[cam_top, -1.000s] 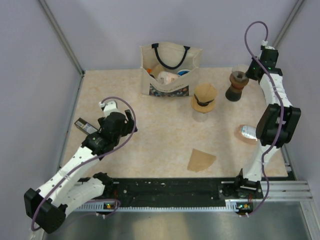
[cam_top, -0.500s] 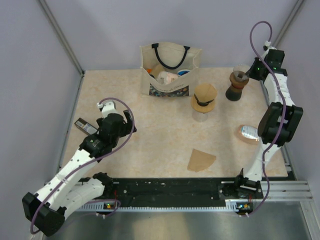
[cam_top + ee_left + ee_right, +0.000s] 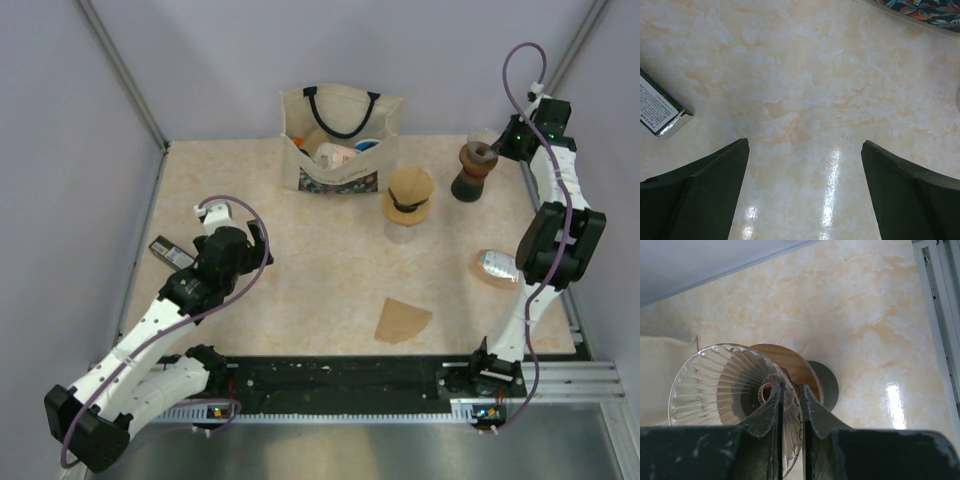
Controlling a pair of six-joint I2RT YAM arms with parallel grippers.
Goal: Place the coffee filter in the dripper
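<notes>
The coffee filter (image 3: 402, 320), a flat light-brown paper wedge, lies on the table near the front, right of centre. A clear tan pack with a white label lies beside my right arm's elbow, partly hidden by it. My right gripper (image 3: 508, 140) (image 3: 790, 389) is at the back right corner, shut on the rim of a clear ribbed glass cup (image 3: 720, 385) with a wooden ring base, on top of the dark-based piece with the wooden collar. My left gripper (image 3: 258, 243) (image 3: 804, 145) is open and empty over bare table at the left.
A cream tote bag (image 3: 340, 140) with items inside stands at the back centre. A tan cone-shaped piece with a dark band (image 3: 408, 195) sits on a glass beside it. A dark packet (image 3: 172, 251) (image 3: 660, 107) lies at the left edge.
My right gripper has shifted a little toward the back right corner, still shut on the glass cup. My left arm has shifted slightly. The filter and tan pack have not moved.
</notes>
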